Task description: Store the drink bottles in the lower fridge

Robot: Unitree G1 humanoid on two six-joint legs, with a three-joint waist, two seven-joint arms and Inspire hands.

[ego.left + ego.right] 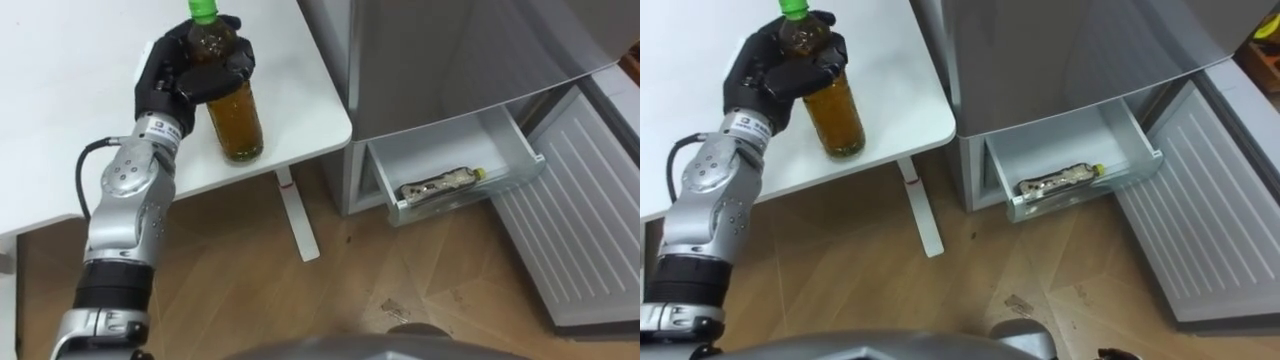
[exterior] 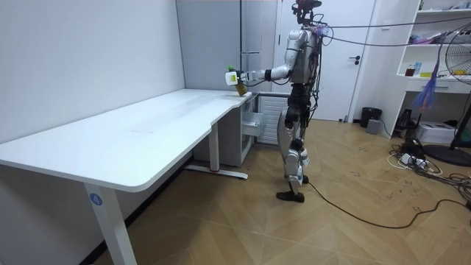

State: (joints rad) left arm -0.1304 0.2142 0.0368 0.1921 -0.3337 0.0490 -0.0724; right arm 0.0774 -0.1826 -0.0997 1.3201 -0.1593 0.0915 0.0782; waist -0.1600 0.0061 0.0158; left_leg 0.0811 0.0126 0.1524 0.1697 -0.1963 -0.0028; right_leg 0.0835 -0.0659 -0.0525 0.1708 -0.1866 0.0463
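Bottle (image 1: 236, 118) of amber drink, green cap, upright near the desk (image 1: 70, 110) corner closest to the fridge (image 1: 450, 60). Left hand (image 1: 180, 78) closed round its upper part and neck, fingers wrapped from behind, thumb across the front. Base at the desk surface; can't tell if it is touching or just lifted. Lower drawer (image 1: 452, 207) of the fridge pulled out, second bottle (image 1: 440, 183) lying flat inside it, cap toward the right. Fridge door (image 1: 585, 210) swung open, beside the drawer on the right. Room view: robot stands on the wood floor (image 2: 346, 213) at the desk end by the fridge, left arm stretched out over the desk.
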